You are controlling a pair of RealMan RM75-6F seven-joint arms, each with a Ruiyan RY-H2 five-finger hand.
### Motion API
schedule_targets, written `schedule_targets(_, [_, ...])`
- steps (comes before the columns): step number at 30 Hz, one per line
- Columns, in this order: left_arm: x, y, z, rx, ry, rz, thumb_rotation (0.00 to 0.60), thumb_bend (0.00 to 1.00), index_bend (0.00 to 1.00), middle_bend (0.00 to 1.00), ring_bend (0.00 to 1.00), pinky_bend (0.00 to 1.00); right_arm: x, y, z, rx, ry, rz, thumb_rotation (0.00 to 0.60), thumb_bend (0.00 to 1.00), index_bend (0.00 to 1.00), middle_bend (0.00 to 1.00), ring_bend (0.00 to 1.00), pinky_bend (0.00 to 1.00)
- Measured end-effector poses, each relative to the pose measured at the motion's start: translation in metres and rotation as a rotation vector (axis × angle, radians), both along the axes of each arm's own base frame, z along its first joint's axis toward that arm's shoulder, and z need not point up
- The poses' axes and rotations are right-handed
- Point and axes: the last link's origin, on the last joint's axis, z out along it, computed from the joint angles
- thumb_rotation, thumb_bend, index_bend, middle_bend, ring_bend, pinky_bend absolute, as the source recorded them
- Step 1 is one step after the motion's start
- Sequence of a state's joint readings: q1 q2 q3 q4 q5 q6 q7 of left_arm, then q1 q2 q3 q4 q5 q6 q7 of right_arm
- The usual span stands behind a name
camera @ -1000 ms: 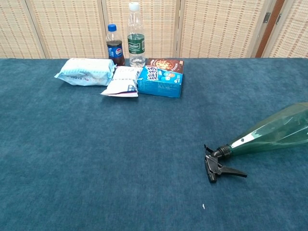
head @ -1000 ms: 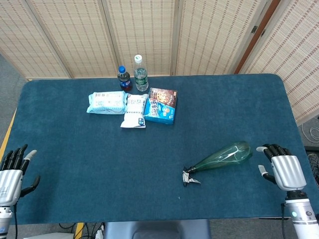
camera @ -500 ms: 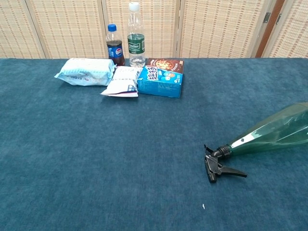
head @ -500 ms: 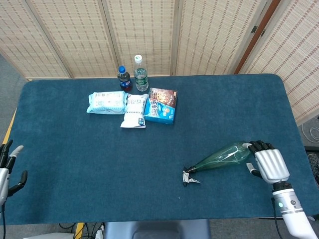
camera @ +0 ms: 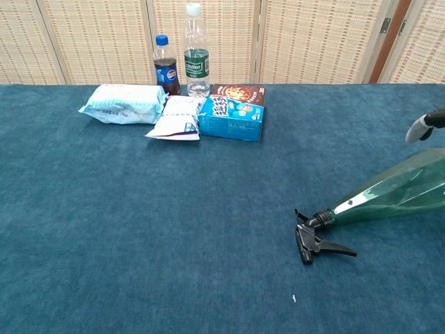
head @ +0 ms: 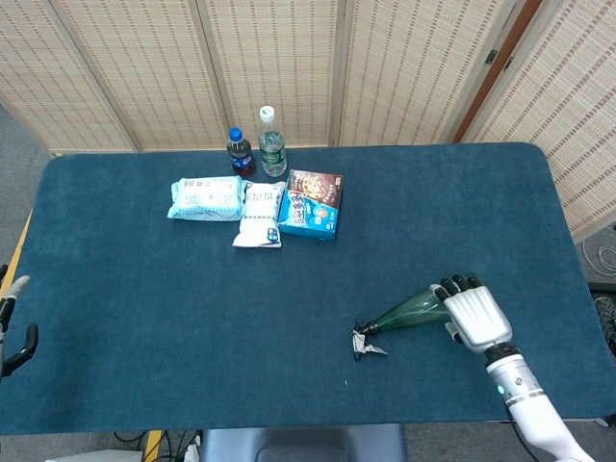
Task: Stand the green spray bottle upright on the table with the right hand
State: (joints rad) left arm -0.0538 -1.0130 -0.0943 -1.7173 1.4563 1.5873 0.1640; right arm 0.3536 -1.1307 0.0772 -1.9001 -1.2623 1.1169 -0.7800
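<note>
The green spray bottle (head: 409, 310) lies on its side on the blue table (head: 144, 289), right of centre, with its black trigger head (head: 368, 344) pointing toward the front left. My right hand (head: 474, 316) is over the bottle's wide end and hides it in the head view. In the chest view the bottle (camera: 393, 189) lies flat, and one fingertip (camera: 419, 129) of the right hand shows above it, apart from it. My left hand (head: 10, 332) is at the far left edge, mostly out of frame, holding nothing.
At the back stand a cola bottle (head: 239, 151) and a water bottle (head: 271, 142). In front of them lie a pale blue packet (head: 205, 197), a white pouch (head: 260, 215) and a blue biscuit box (head: 313, 204). A folding screen stands behind the table.
My right hand has moved left from the table's right edge to over the bottle's wide end. The left hand has risen a little at the left edge. The bottle has not moved.
</note>
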Motion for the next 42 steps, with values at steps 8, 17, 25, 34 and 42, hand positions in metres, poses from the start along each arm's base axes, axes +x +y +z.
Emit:
schedule_targets(8, [-0.013,-0.003,0.020,0.052,-0.003,0.033,0.600,0.47,0.13,0.01,0.00,0.00,0.023,-0.004,-0.016,0.070,0.072,0.026,0.600,0.23,0.26,0.29,0.22,0.30])
schedule_targets(17, [-0.018,-0.010,0.035,0.112,0.008,0.083,0.600,0.47,0.13,0.01,0.00,0.00,0.041,-0.006,-0.038,0.153,0.127,0.030,0.600,0.23,0.26,0.29,0.22,0.30])
schedule_targets(25, [-0.018,-0.014,0.041,0.129,0.027,0.096,0.600,0.46,0.13,0.01,0.00,0.00,0.059,-0.012,-0.055,0.203,0.178,0.056,0.600,0.23,0.26,0.29,0.21,0.30])
schedule_targets(34, [-0.014,-0.012,0.029,0.077,-0.015,0.048,0.600,0.46,0.13,0.01,0.00,0.00,0.059,-0.011,-0.064,0.222,0.189,0.035,0.600,0.23,0.25,0.29,0.22,0.30])
schedule_targets(42, [-0.013,-0.011,0.025,0.064,-0.033,0.025,0.600,0.46,0.13,0.01,0.00,0.00,0.056,-0.013,-0.074,0.245,0.195,0.013,0.600,0.23,0.25,0.29,0.21,0.30])
